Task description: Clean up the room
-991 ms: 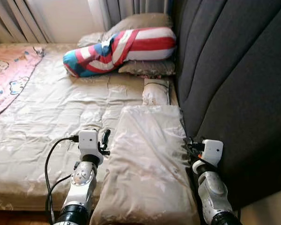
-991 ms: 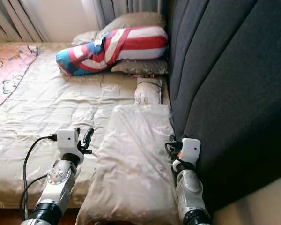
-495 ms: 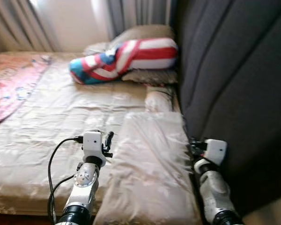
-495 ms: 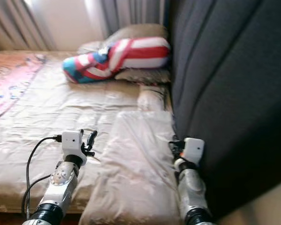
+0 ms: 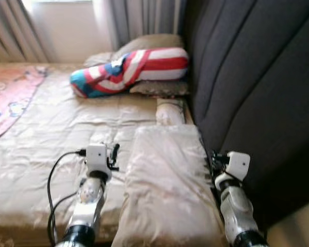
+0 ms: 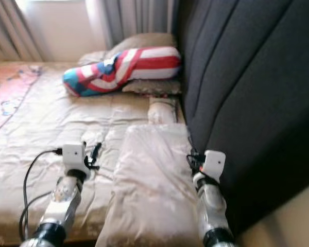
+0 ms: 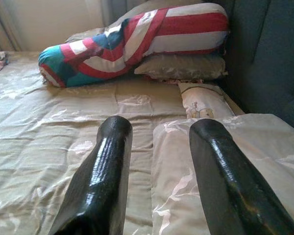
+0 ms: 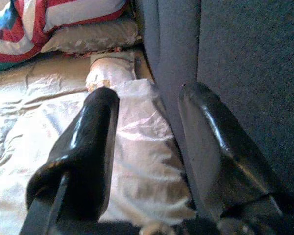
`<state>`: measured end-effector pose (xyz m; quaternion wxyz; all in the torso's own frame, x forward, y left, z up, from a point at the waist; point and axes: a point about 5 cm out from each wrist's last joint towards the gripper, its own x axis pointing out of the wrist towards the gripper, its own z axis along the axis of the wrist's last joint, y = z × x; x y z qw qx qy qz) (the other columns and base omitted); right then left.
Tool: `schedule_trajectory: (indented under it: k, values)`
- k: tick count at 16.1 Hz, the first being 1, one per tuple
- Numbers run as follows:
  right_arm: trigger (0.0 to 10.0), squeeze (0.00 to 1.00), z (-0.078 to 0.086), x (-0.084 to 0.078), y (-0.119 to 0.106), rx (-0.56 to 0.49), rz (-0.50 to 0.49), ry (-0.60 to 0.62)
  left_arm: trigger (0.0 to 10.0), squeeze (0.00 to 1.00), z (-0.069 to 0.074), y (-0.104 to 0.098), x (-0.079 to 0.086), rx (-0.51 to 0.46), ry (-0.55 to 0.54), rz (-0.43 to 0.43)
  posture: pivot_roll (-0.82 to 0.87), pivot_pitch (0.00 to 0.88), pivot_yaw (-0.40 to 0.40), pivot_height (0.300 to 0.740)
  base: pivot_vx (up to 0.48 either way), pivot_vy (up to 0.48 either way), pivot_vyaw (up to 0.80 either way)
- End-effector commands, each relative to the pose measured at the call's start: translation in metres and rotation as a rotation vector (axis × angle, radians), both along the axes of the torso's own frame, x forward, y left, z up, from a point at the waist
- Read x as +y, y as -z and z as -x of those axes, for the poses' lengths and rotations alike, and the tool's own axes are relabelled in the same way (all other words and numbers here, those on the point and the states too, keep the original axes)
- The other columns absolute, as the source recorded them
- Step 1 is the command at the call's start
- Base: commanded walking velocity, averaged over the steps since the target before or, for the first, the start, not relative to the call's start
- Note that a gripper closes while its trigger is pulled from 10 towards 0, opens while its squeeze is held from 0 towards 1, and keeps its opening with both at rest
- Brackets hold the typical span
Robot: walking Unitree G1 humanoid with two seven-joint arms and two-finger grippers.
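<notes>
A long beige pillow [image 5: 167, 180] lies lengthwise on the bed right in front of me, against the dark headboard [image 5: 247, 77]. My left gripper [image 7: 159, 129] is open and empty, held up over the sheet at the pillow's left edge [image 5: 114, 154]. Between the pillow and the headboard, my right gripper [image 8: 147, 98] is open with nothing in it [image 5: 215, 157]. A red, white and blue striped bolster [image 5: 129, 64] rests on flat grey-brown pillows [image 5: 159, 87] at the far end. A small cream pillow [image 5: 170, 110] lies between them and the beige pillow.
A pink patterned blanket [image 5: 10, 98] covers the bed's left side. The beige sheet [image 5: 56, 123] is wrinkled. Curtains [image 5: 139, 20] and a pale wall close the far end. The bed's front edge [image 5: 20, 226] runs at the lower left.
The whole picture has shifted a little as the camera moved. Both arms keep about the same pose on either side of the beige pillow.
</notes>
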<state>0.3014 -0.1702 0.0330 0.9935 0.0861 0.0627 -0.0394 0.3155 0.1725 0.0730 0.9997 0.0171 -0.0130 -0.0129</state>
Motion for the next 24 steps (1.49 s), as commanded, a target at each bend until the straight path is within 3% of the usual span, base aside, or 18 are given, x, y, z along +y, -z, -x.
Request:
schedule_trajectory:
  k: [1, 17, 24]
  values:
    - [10.0, 0.0, -0.004, 0.002, -0.003, -0.001, -0.01, -0.002, 10.0, 0.0, 0.0, 0.002, 0.001, 0.012, -0.014, 0.007, -0.04, 0.062, -0.007, 0.74, 0.0, 0.285, 0.0]
    - [10.0, 0.0, -0.004, 0.009, 0.001, 0.032, -0.024, -0.01, 10.0, 0.0, -0.001, 0.002, 0.007, 0.024, -0.02, 0.004, -0.04, 0.093, 0.006, 0.74, 0.0, 0.287, 0.0]
    - [10.0, 0.0, -0.006, 0.001, 0.0, 0.044, -0.008, -0.009, 10.0, 0.0, -0.001, 0.004, 0.013, 0.038, -0.057, 0.043, -0.04, 0.091, 0.002, 0.74, 0.0, 0.304, 0.0]
